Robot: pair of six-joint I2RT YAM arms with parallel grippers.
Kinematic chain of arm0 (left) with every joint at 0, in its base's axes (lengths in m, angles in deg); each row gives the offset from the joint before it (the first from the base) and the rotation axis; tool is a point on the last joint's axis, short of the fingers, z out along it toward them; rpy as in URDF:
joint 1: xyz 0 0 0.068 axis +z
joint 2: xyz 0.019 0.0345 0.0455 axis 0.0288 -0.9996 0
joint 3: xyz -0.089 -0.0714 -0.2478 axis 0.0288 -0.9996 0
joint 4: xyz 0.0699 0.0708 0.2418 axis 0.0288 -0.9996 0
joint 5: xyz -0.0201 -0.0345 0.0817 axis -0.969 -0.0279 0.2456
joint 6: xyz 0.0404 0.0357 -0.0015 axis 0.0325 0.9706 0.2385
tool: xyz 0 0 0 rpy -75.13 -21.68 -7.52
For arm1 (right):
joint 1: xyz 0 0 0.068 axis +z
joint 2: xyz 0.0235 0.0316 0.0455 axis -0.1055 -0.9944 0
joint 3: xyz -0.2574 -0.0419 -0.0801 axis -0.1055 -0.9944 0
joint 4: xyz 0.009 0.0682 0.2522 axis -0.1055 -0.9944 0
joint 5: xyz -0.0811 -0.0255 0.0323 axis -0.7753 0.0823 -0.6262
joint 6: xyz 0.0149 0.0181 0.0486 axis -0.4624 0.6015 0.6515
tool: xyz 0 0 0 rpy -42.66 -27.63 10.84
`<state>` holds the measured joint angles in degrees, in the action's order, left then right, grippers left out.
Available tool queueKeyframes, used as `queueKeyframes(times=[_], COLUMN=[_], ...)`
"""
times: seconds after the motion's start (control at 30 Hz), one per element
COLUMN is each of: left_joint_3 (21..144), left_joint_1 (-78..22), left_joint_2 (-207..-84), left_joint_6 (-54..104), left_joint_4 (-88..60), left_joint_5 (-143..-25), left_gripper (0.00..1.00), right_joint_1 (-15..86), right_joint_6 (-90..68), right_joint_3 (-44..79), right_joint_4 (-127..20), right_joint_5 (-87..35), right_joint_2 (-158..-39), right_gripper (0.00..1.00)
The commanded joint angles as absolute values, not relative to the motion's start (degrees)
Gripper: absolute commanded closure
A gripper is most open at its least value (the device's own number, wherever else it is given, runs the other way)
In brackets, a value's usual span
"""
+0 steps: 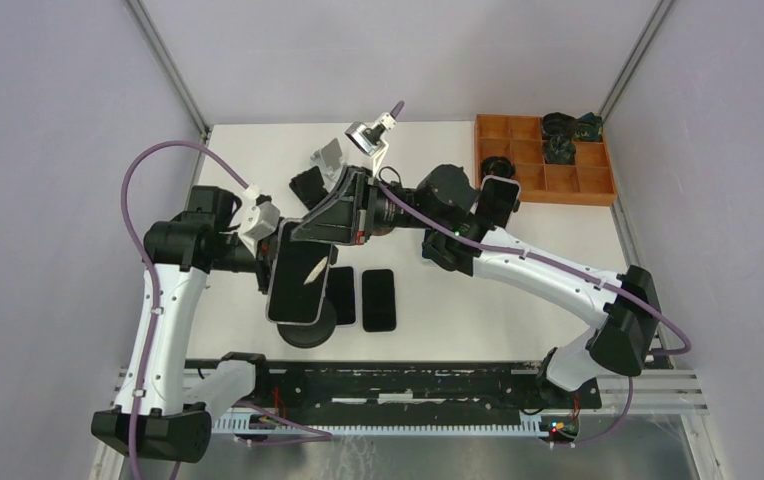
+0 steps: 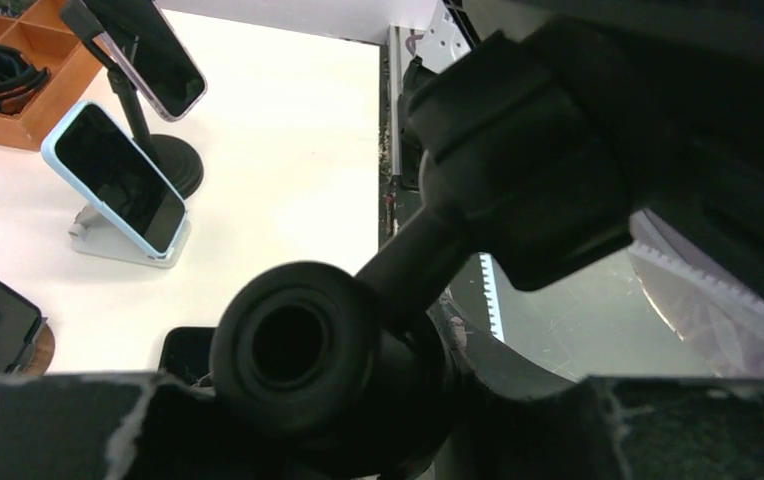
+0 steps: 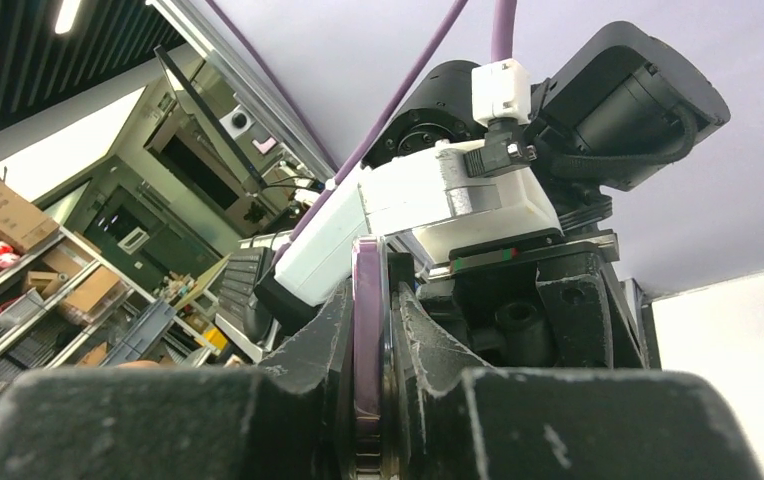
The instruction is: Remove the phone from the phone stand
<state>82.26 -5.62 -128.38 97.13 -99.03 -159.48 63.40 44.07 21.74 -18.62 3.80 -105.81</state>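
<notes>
Because the stand (image 1: 310, 333) could tip or travel with the phone if left free, the left gripper (image 1: 264, 262) is set low behind the phone, at the stand's neck (image 2: 398, 265). Its fingers (image 2: 68, 425) sit on either side of the neck joint, closed onto it.

The phone (image 1: 298, 272), purple at the edge, sits in the stand's cradle, tilted screen-up above the round base near the front of the table (image 1: 518, 300). The right gripper (image 1: 310, 228) comes at it from the right, fingers clamped on the phone's top edge, one on each face. This hold suits drawing the phone up and out of the cradle.

Note the two flat phones (image 1: 379, 300) lying just right of the base, and plan the pull to clear them. Farther off, a blue-cased phone (image 2: 118, 180) leans on a white stand. Another phone (image 2: 148, 50) sits on a black pole stand close beside the right forearm. A wooden tray (image 1: 558, 185) occupies the far right corner.
</notes>
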Motion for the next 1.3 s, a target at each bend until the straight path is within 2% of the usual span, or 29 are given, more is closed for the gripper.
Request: queueKeyframes(times=[0.0, 0.07, 0.1, 0.3, 0.37, 0.43, 0.47, 0.57, 0.67, 0.77, 0.93, 1.07, 1.27], left_joint_3=[84.8, 84.9, 85.0, 85.5, 85.8, 86.0, 86.1, 86.4, 86.5, 86.8, 88.7, 89.0, 87.4], left_joint_1=[-5.5, -5.5, -5.5, -5.6, -5.5, -5.6, -5.5, -5.6, -5.6, -5.5, -5.6, -5.6, -5.6], left_joint_2=[-128.0, -127.9, -127.9, -128.8, -128.7, -128.1, -127.6, -126.1, -125.2, -125.1, -125.5, -125.4, -124.4], left_joint_6=[101.8, 101.9, 101.8, 99.6, 100.1, 102.1, 102.8, 103.6, 103.4, 102.0, 98.6, 93.8, 91.2], left_joint_4=[-99.9, -99.2, -98.7, -95.4, -95.7, -96.5, -96.5, -96.3, -95.9, -95.0, -92.7, -90.4, -90.3], left_joint_5=[-159.2, -158.7, -158.4, -156.7, -156.4, -156.0, -155.8, -154.9, -154.5, -154.6, -155.0, -157.5, -158.9], left_gripper=[0.75, 0.94, 0.97, 0.98, 0.98, 0.98, 0.98, 0.98, 0.98, 0.98, 0.98, 0.98, 0.98], right_joint_1=[63.9, 64.5, 65.1, 66.1, 66.0, 65.6, 65.4, 64.6, 63.8, 62.9, 61.0, 61.0, 61.0], right_joint_6=[44.5, 43.5, 42.4, 36.9, 35.4, 33.6, 33.2, 32.4, 32.0, 30.6, 23.0, 19.2, 12.9], right_joint_3=[21.7, 21.2, 21.2, 19.5, 18.8, 18.4, 17.7, 14.3, 12.9, 12.9, 11.1, 8.3, 14.2], right_joint_4=[-8.6, -7.9, -8.5, -12.1, -13.7, -16.5, -17.0, -16.5, -16.8, -18.9, -25.9, -23.7, -27.2], right_joint_5=[0.9, 0.8, 0.7, 0.2, 0.1, -0.2, -0.6, -2.6, -3.3, -3.7, -5.7, -2.8, 4.8], right_joint_2=[-101.8, -101.9, -101.9, -101.1, -100.4, -99.4, -98.7, -95.9, -94.3, -92.8, -87.1, -84.2, -88.4], right_gripper=[1.00, 1.00, 1.00, 0.99, 0.88, 0.68, 0.64, 0.55, 0.51, 0.36, 0.23, 0.19, 0.16])
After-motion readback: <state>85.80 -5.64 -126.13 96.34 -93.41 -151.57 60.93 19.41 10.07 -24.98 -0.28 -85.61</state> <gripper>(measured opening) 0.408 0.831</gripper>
